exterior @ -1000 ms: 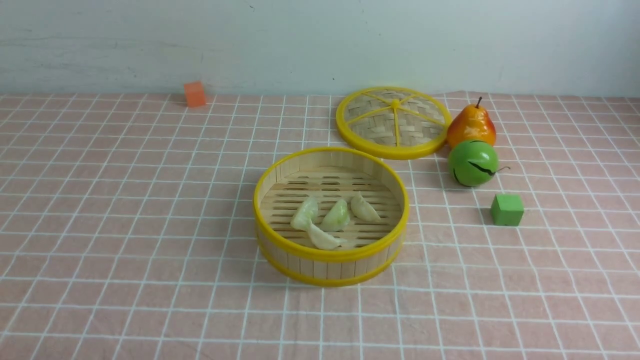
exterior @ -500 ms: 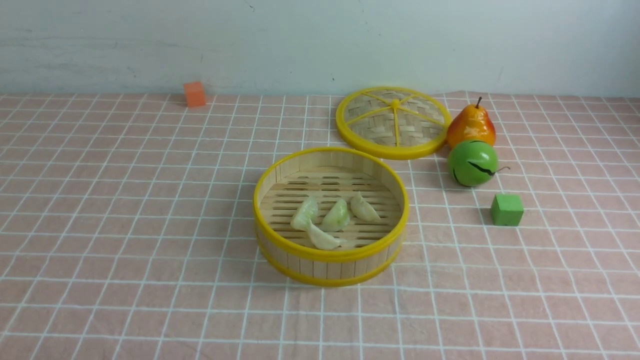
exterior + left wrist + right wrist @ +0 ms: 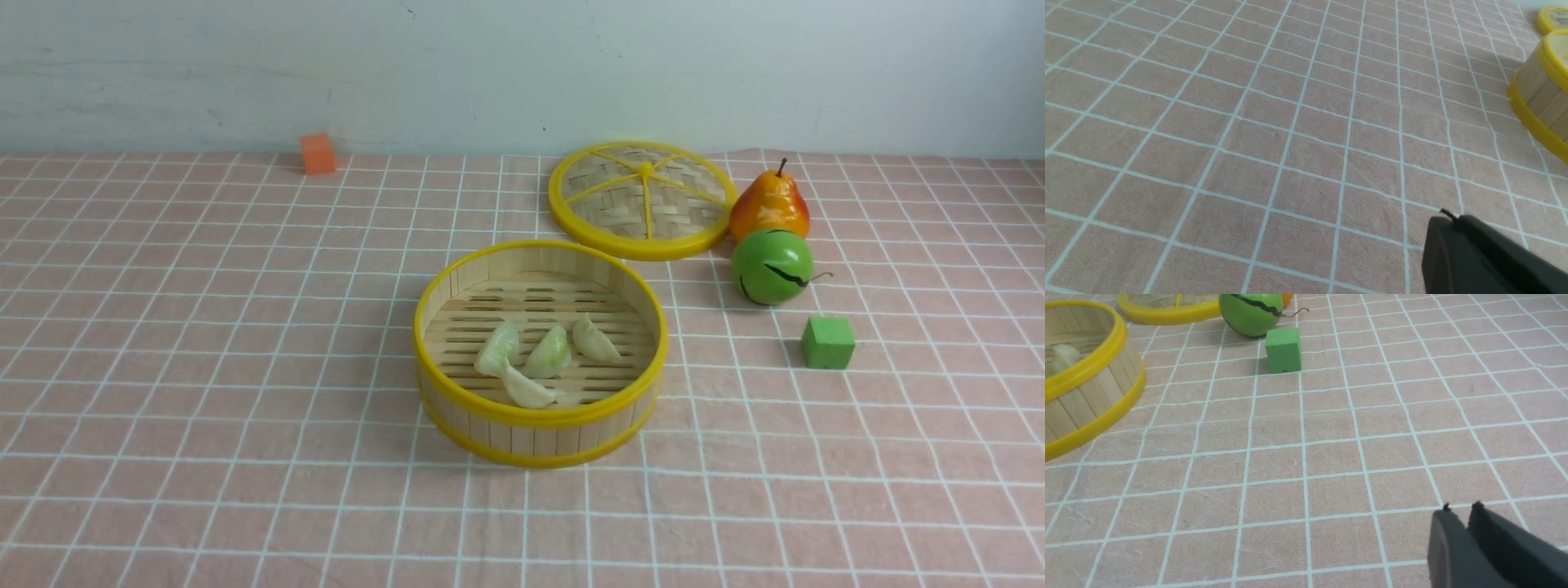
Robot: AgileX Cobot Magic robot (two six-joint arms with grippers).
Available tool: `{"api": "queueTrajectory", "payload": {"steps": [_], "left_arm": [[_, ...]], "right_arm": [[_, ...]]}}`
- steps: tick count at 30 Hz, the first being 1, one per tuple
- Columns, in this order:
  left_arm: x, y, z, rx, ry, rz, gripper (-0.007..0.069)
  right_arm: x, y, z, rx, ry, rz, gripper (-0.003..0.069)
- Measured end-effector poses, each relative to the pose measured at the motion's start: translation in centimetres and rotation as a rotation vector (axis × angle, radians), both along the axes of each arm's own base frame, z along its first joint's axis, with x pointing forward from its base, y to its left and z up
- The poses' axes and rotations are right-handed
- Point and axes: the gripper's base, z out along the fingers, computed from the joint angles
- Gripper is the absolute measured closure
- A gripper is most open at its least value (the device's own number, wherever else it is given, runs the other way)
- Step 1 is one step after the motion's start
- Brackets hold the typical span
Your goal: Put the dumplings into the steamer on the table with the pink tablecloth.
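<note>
The steamer (image 3: 539, 429), a round bamboo basket with yellow rims, stands mid-table on the pink tablecloth (image 3: 204, 367). Several pale dumplings (image 3: 543, 357) lie together on its slatted floor. The steamer's wall also shows in the left wrist view (image 3: 1541, 92) and the right wrist view (image 3: 1090, 396), where one dumpling (image 3: 1063, 355) peeks over the rim. Neither arm shows in the front view. My left gripper (image 3: 1447, 218) is shut and empty over bare cloth, left of the steamer. My right gripper (image 3: 1459, 510) is shut and empty over bare cloth, right of the steamer.
The flat woven lid (image 3: 641, 198) lies behind the steamer. A pear (image 3: 769, 204), a green ball (image 3: 771, 266) and a green cube (image 3: 827, 342) sit to the right. An orange cube (image 3: 317, 153) sits far back left by the wall.
</note>
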Motion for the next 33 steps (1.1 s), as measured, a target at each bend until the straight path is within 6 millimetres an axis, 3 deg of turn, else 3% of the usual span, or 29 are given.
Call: {"api": "queueTrajectory", "payload": {"steps": [33], "left_arm": [[-0.01,0.00,-0.02,0.000,0.002,0.000,0.0627]], "right_arm": [[0.00,0.00,0.00,0.000,0.000,0.000,0.0542]]}}
